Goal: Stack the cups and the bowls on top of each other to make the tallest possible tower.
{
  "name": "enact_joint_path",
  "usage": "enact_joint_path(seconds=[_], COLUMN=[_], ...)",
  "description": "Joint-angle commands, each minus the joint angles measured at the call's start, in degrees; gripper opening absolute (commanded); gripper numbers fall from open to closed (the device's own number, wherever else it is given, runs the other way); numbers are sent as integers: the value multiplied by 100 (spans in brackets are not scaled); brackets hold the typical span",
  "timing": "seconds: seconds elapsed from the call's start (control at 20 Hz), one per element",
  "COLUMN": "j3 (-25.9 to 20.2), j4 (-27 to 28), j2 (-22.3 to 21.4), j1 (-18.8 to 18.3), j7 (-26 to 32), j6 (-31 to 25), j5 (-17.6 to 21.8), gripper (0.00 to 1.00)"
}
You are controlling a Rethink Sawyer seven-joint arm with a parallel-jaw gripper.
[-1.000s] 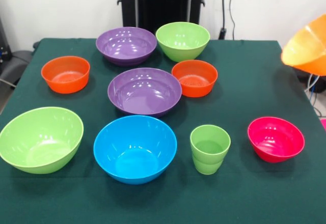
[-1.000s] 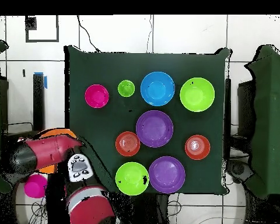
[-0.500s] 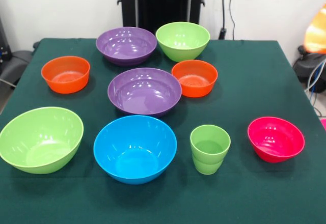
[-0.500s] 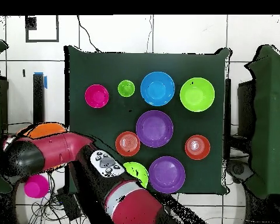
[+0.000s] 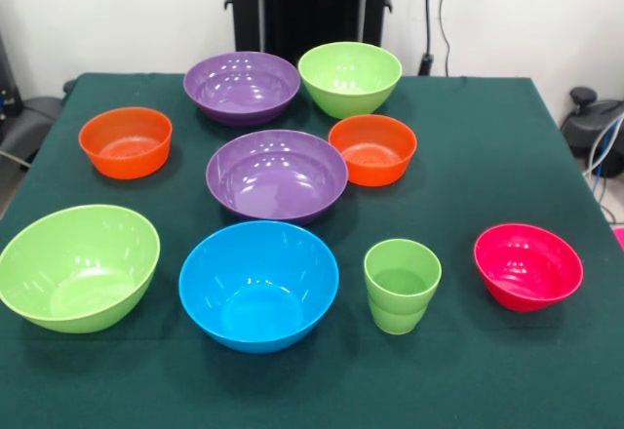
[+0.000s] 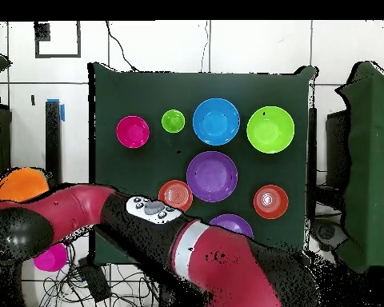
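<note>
On the green table stand the light-green cup [image 5: 402, 285], a blue bowl [image 5: 258, 284], two purple bowls [image 5: 277, 175] [image 5: 242, 86], two lime bowls [image 5: 78, 265] [image 5: 350, 78], two orange-red bowls [image 5: 125, 141] [image 5: 372, 148] and a pink-red bowl [image 5: 527, 265]. Only the overhead view shows the large orange bowl [image 6: 21, 185], off the table's left side at the end of the arm. My gripper [image 6: 18, 205] is there, mostly hidden, shut on that bowl. The arm [image 6: 203, 256] covers one lime bowl and part of a purple bowl [image 6: 231, 225].
A pink object [image 6: 50, 256] lies on the floor beside the table, under the arm's end. Cables trail on the floor there. A black chair base [image 5: 597, 115] stands past the table's right edge in the front view.
The arm has swung further off the table's side, carrying the large orange bowl out of the front view. In the overhead view it now covers more of the lime and purple bowls.
</note>
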State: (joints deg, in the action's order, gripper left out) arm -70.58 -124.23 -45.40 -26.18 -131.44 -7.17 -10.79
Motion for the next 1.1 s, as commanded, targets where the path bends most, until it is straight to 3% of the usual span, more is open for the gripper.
enact_joint_path(seconds=[0.05, 0.25, 0.6, 0.9, 1.1], j3=[-1656, -1604, -1081, -1045, -1076], j4=[-494, -646, -1002, -994, -1024], j2=[1010, 1943, 2359, 2979, 3166], j1=[-411, -590, -1215, -1616, -1815], j7=[-1064, -602, 116, 553, 604], j6=[530, 927, 142, -433, -688], j5=[93, 642, 1225, 1706, 1902], gripper=[0, 0, 0, 0, 0])
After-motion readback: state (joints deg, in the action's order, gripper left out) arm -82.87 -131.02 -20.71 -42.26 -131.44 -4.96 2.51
